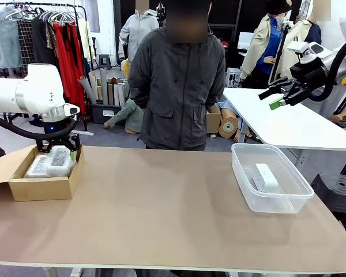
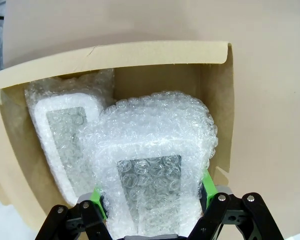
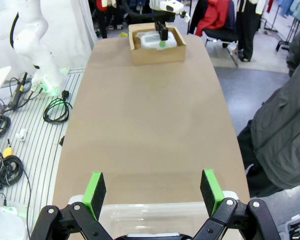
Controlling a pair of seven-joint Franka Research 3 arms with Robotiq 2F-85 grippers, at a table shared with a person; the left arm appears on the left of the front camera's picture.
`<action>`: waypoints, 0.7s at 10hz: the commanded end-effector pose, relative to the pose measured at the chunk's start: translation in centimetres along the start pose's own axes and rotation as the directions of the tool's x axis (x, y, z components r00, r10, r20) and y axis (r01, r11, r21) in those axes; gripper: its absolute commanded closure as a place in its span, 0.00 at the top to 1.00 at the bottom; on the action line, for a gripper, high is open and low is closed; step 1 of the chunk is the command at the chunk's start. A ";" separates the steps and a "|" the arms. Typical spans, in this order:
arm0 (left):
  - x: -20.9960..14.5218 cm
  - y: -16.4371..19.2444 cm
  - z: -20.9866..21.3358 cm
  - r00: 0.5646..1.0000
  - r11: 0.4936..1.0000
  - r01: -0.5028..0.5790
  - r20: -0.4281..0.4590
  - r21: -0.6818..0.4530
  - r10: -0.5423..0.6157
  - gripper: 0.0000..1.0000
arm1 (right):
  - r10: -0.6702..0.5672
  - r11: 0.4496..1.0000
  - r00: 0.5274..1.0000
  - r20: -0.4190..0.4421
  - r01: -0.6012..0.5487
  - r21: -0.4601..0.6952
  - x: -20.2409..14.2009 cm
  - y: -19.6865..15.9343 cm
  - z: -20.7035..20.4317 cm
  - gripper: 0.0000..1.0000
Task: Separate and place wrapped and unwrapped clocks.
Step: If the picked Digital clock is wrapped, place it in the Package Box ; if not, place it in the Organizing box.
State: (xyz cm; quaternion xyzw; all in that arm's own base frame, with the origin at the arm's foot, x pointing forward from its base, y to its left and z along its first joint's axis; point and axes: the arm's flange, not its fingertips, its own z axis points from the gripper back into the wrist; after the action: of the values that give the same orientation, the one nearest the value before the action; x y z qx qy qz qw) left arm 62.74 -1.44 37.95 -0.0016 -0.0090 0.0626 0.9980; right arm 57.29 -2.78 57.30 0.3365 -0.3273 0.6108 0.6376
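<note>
Because the sorting sends wrapped clocks one way and the bare one another, the bench (image 1: 161, 208) carries two containers well apart: a cardboard box (image 1: 43, 187) at the far left and a clear tub (image 1: 277, 199) at the right. The left gripper (image 2: 152, 200) is down inside the box, its green pads pressed against both sides of a wrapped clock (image 2: 155, 160), jaws still wide on the crinkly bubble wrap. That clock sits tilted, overlapping the second wrapped clock (image 2: 65, 135), which lies flat against the box's left wall in the wrist view. Gripping it by the sides seems to suit lowering it in beside its twin; whether it already rests on the floor of the box I cannot tell. The bare white clock (image 1: 265, 177) lies alone in the tub, so the unwrapped side looks finished. The right gripper (image 1: 282, 95) hangs high above the far right, clear of the tub, jaws fully spread and holding nothing, probably parked out of the way. A person (image 1: 179, 86) stands at the far edge, hands not over the bench. What remains, by my reading, is release of the wrapped clock.
</note>
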 end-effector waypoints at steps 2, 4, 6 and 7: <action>0.9 -0.1 -0.5 1.000 1.000 0.027 -0.002 -0.001 -0.027 0.00 | 0.005 1.000 1.000 0.002 -0.005 0.004 0.2 0.0 0.1 1.00; 1.1 -0.3 -0.9 0.999 1.000 0.031 -0.008 -0.003 -0.031 0.00 | 0.005 1.000 1.000 0.002 -0.005 0.004 0.2 0.0 0.1 1.00; 1.2 -0.4 -1.0 1.000 1.000 0.028 -0.004 -0.005 -0.028 0.00 | 0.005 1.000 1.000 0.002 -0.005 0.004 0.2 0.0 0.1 1.00; 1.1 -0.5 -1.0 1.000 1.000 0.020 0.001 -0.001 -0.020 0.00 | 0.005 1.000 1.000 0.002 -0.005 0.004 0.2 0.0 0.1 1.00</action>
State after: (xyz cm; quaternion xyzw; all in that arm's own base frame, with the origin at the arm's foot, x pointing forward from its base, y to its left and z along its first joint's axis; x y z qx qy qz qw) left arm 63.51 -2.01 37.12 -0.0015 -0.0054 0.0575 0.9983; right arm 57.29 -2.78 57.29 0.3365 -0.3273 0.6108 0.6376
